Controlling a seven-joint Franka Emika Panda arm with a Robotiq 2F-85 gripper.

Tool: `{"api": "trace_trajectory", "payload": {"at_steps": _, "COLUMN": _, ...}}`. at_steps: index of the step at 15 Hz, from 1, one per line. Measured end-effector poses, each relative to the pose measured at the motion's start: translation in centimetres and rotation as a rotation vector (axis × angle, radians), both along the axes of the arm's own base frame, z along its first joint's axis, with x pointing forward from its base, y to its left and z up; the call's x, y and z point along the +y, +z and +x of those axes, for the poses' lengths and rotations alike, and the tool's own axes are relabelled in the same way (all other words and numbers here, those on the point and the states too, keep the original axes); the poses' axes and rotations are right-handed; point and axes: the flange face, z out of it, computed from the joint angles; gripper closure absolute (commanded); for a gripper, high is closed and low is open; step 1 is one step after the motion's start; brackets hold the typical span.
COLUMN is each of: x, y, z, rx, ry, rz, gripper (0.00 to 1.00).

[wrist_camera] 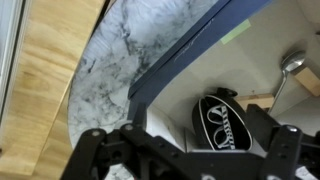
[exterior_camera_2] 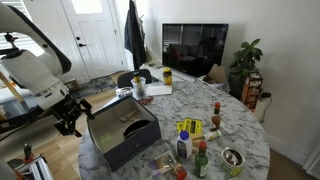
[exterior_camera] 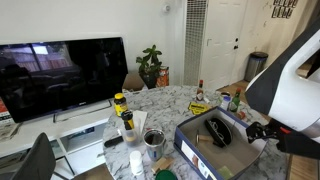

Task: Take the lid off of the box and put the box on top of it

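The slate-blue box (exterior_camera: 205, 140) stands open on the marble table and shows in both exterior views (exterior_camera_2: 122, 140). A black glasses case (wrist_camera: 222, 120), a spoon and a wooden piece lie inside it. In the wrist view its blue rim (wrist_camera: 190, 55) runs diagonally, with a pale inner wall. My gripper (wrist_camera: 190, 150) is open, fingers wide apart, over the box's wall near the table edge. It sits at the box's end in both exterior views (exterior_camera: 258, 130) (exterior_camera_2: 72, 118). I cannot make out a separate lid.
Bottles, jars and a metal cup (exterior_camera: 153, 138) crowd the marble table (exterior_camera_2: 190, 100) beside the box. A yellow-lidded jar (exterior_camera: 120, 102) stands further back. A TV (exterior_camera: 60, 75) and a plant (exterior_camera: 150, 65) stand behind. Wooden floor (wrist_camera: 40, 80) lies beyond the table edge.
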Motion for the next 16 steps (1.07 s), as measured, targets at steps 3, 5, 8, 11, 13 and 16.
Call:
{"api": "trace_trajectory", "payload": {"at_steps": 3, "x": 0.5, "y": 2.4, "z": 0.2, "rx": -0.028, "ry": 0.141, "rz": -0.094, "gripper": 0.0}}
{"api": "trace_trajectory", "payload": {"at_steps": 5, "x": 1.0, "y": 4.0, "z": 0.5, "rx": -0.055, "ry": 0.217, "rz": -0.126, "gripper": 0.0}}
{"api": "trace_trajectory", "payload": {"at_steps": 8, "x": 2.1, "y": 6.0, "z": 1.1, "rx": -0.096, "ry": 0.271, "rz": -0.113, "gripper": 0.0}}
{"api": "trace_trajectory", "payload": {"at_steps": 11, "x": 3.0, "y": 7.1, "z": 2.0, "rx": -0.124, "ry": 0.283, "rz": -0.086, "gripper": 0.0}}
{"api": "trace_trajectory", "payload": {"at_steps": 13, "x": 3.4, "y": 7.6, "z": 2.3, "rx": -0.134, "ry": 0.284, "rz": -0.069, "gripper": 0.0}}
{"api": "trace_trajectory", "payload": {"at_steps": 16, "x": 3.7, "y": 7.8, "z": 2.3, "rx": -0.138, "ry": 0.286, "rz": -0.062, "gripper": 0.0}}
